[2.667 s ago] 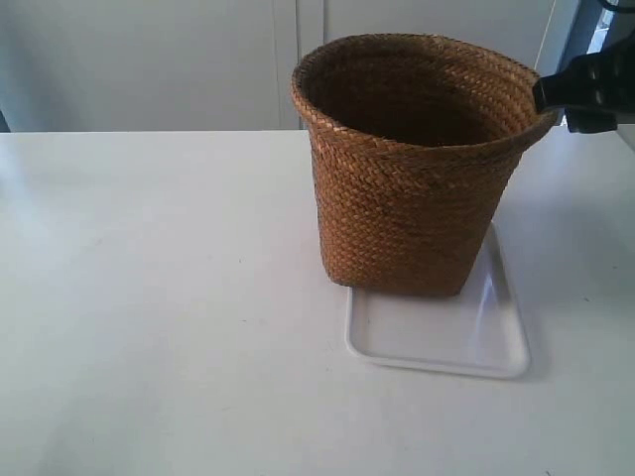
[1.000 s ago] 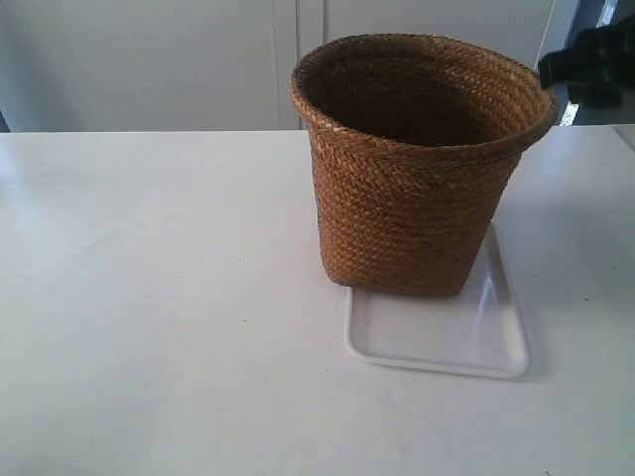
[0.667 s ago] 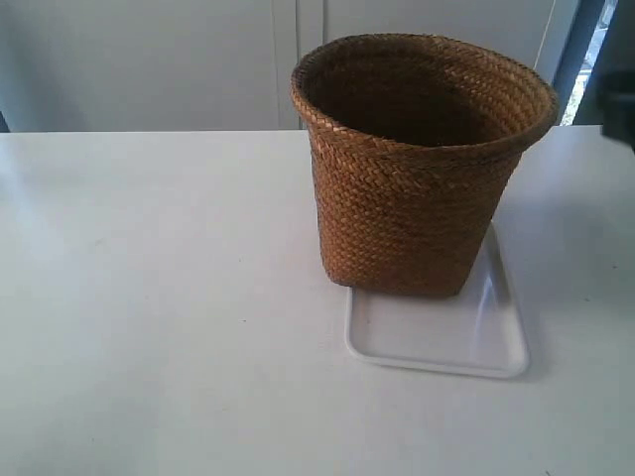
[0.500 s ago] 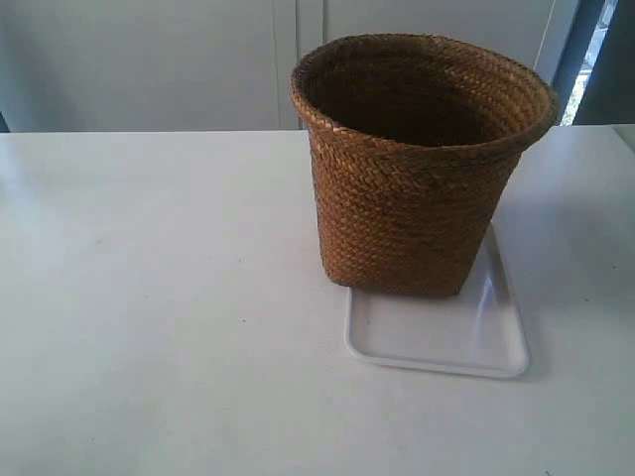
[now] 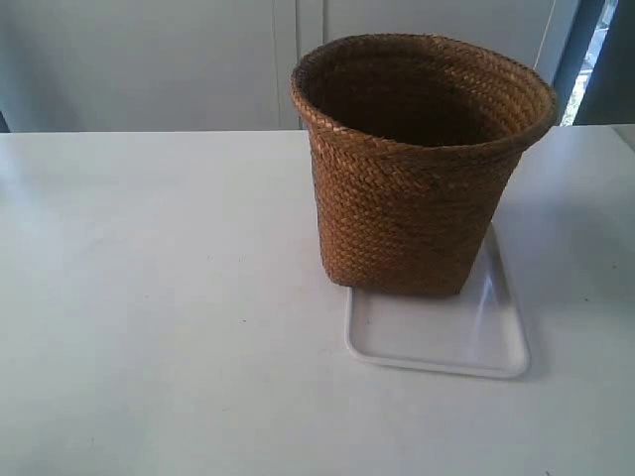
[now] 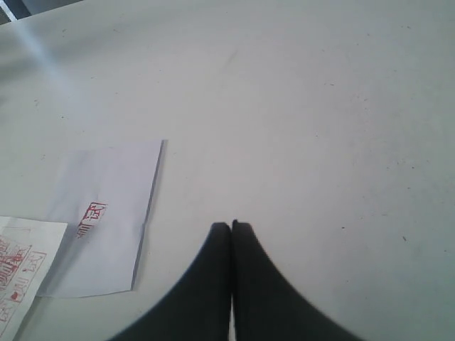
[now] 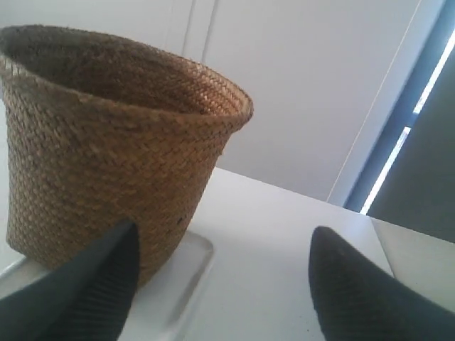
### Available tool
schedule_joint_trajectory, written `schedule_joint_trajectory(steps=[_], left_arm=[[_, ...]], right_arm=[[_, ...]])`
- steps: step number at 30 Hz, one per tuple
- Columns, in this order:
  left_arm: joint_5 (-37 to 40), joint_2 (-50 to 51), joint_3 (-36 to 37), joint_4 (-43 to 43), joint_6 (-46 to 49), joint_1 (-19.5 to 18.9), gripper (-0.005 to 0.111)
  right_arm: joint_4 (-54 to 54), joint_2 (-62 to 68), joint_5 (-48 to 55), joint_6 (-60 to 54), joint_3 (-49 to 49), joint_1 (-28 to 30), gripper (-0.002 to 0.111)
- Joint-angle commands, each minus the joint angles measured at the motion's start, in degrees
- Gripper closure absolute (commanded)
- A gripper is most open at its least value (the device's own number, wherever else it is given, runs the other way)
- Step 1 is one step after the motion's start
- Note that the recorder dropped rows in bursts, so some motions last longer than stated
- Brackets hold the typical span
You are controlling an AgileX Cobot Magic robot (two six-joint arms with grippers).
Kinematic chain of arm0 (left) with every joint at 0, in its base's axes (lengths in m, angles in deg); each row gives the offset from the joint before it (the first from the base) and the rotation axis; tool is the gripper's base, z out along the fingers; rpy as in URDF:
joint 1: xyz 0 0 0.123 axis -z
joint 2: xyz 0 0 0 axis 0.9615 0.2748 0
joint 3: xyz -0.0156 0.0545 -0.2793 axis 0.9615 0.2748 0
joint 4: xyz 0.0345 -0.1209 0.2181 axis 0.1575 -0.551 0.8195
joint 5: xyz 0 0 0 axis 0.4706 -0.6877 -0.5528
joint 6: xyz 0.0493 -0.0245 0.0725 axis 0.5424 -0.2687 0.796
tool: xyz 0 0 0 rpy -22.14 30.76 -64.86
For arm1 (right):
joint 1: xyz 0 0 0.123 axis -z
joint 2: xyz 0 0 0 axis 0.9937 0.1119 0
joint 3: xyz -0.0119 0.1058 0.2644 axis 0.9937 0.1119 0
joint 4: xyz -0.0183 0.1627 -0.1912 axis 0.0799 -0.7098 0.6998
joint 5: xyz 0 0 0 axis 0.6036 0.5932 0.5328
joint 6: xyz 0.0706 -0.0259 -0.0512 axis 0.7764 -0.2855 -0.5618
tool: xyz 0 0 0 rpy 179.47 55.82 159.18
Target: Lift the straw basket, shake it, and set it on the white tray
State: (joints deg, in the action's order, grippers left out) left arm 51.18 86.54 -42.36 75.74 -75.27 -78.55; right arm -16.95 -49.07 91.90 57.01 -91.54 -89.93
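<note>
The brown woven straw basket [image 5: 422,164] stands upright with its base on the far part of the white tray [image 5: 437,337]. No arm shows in the exterior view. In the right wrist view the straw basket [image 7: 106,149] rests on the white tray [image 7: 188,273], and my right gripper [image 7: 224,245] is open, off to the basket's side, holding nothing. My left gripper [image 6: 232,226] is shut with nothing between its fingers, hovering over bare tabletop away from the basket.
The white table [image 5: 149,297] carries the tray. In the left wrist view two sheets of paper lie on the table, a white one [image 6: 106,213] with a red stamp and a printed one [image 6: 18,273]. Cabinet doors [image 5: 149,59] stand behind the table.
The dark arm at the exterior view's right, near the basket's rim, has pulled back out of the frame. The basket and tray have not moved.
</note>
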Motion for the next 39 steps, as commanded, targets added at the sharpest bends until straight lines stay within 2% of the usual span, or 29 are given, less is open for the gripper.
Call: schedule_joint_trajectory(steps=[1,13,17,21,29,34,39], left_arm=[[0.17,-0.22,0.33,0.09,0.07,-0.09,0.107],[0.17,-0.22,0.33,0.09,0.07,-0.09,0.107],[0.17,-0.22,0.33,0.09,0.07,-0.09,0.107],[0.17,-0.22,0.33,0.09,0.07,-0.09,0.107],[0.17,-0.22,0.33,0.09,0.07,-0.09,0.107],[0.17,-0.22,0.33,0.09,0.07,-0.09,0.107],[0.17,-0.22,0.33,0.09,0.07,-0.09,0.107]], right_arm=[[2.19,-3.25,-4.22,-0.56,5.61,1.38,0.045],[-7.90,-3.76,-3.05,-2.38,11.23,1.63,0.045],[-17.76,-3.76,-3.22,-11.74,11.23,3.61,0.045],[-22.70,-3.76,-4.77,-15.84,11.23,6.13,0.045],[-20.30,-3.76,1.71,-15.78,11.23,6.55,0.045],[-20.30,-3.90,1.91,-15.78,11.23,6.41,0.045],[-20.30,-11.21,2.96,-15.68,11.23,6.41,0.045]])
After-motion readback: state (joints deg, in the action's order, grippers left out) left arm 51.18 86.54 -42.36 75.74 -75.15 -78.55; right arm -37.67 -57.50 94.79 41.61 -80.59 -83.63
